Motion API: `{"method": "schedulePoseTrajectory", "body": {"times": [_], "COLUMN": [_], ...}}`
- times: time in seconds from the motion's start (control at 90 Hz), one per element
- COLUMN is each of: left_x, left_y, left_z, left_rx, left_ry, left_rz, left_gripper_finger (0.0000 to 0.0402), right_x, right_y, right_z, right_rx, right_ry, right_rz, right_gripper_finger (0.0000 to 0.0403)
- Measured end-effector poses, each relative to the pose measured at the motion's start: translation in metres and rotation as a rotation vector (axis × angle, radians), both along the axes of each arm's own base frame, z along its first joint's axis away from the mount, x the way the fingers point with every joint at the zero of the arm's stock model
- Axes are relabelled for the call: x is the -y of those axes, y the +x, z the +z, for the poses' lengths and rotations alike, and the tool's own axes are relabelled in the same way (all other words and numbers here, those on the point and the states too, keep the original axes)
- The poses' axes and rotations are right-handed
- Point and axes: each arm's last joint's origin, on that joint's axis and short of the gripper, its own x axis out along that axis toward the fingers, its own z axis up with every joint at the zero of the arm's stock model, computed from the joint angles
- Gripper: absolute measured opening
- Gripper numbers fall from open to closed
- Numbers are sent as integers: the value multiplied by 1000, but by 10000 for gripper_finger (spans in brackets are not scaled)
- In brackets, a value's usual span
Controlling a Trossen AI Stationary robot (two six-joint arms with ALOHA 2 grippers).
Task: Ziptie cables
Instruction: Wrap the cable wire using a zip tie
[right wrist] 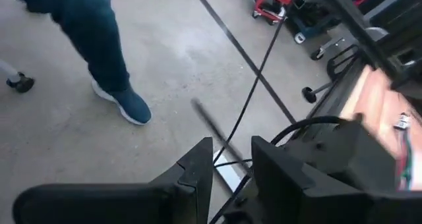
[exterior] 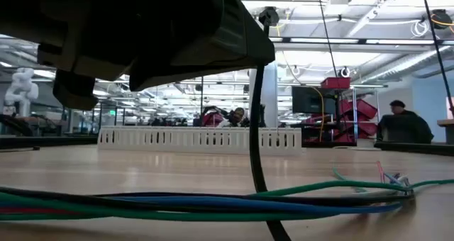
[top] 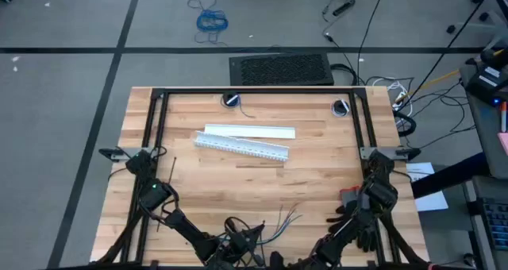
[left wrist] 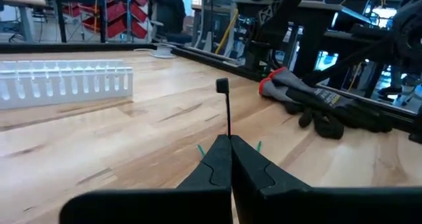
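**Progress: no tie closed yet**

Bundling has barely begun, judging from how things lie. The loose bundle of thin blue, green, pale and reddish cables (exterior: 213, 202) rests flat on the wooden table (top: 317, 167) at its near edge, between the 2 arms. Its far ends fan apart, and no loop shows around it.

The left gripper (left wrist: 231, 140) hangs just above the bundle. Its fingers are pressed together on a thin black plastic ziptie (left wrist: 227, 112), which stands upright with its square head on top. In the low view the strip runs down across the wires, but I cannot tell whether it passes under them. Wrapping, threading the tail through the head and pulling tight all appear to remain.

The right gripper (right wrist: 231, 159) waits near the middle of the table's near edge, aimed at the floor, fingers a narrow gap apart and empty.

Counts:
- 1 cable bundle, showing at least 4 wire colours
- 1 ziptie held, and what looks like 1 more black strip (top: 172, 170) lying near the left frame post
- 1 white slotted duct (top: 242, 147) and 1 flat white cover strip (top: 250, 131)
- 1 heap of black-and-red gloves (left wrist: 316, 102)
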Motion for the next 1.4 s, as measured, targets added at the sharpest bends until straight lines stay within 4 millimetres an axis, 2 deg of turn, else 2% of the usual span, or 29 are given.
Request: {"method": "schedulePoseTrajectory", "body": {"times": [0.322, 0.433, 0.633, 0.767, 0.889, 1.011, 1.156, 1.267, 1.4], "left_x": [0, -1, -1, -1, -1, -1, -1, -3, -5], "left_y": [0, -1, -1, -1, -3, -3, -4, -2, -1], "left_z": [0, -1, -1, -1, 1, 11, 25, 30, 28], "left_rx": [1, -3, -2, -6, -65, -121, -170, -199, -221], "left_ry": [2, 8, 10, 24, 107, 180, 240, 272, 296], "left_rz": [11, 17, 23, 41, 63, 79, 86, 97, 101], "left_gripper_finger": [0, 0, 0, 0, 0, 0, 0, 0, 0], "right_x": [0, 0, -1, -1, -1, -5, -8, -1, 20], "right_y": [2, 2, 2, 2, 2, -2, -10, -16, -21], "right_z": [1, 1, 3, 3, 3, 9, 30, 40, 40], "right_rx": [19, 17, 16, 0, -34, -49, -42, -74, -102], "right_ry": [14, 34, 68, 105, 173, 216, 236, 223, 271], "right_rz": [-7, -15, -26, -48, -88, -109, -126, -173, -230], "right_gripper_finger": [93, 71, 7, 1, 1, 0, 0, 0, 0]}}
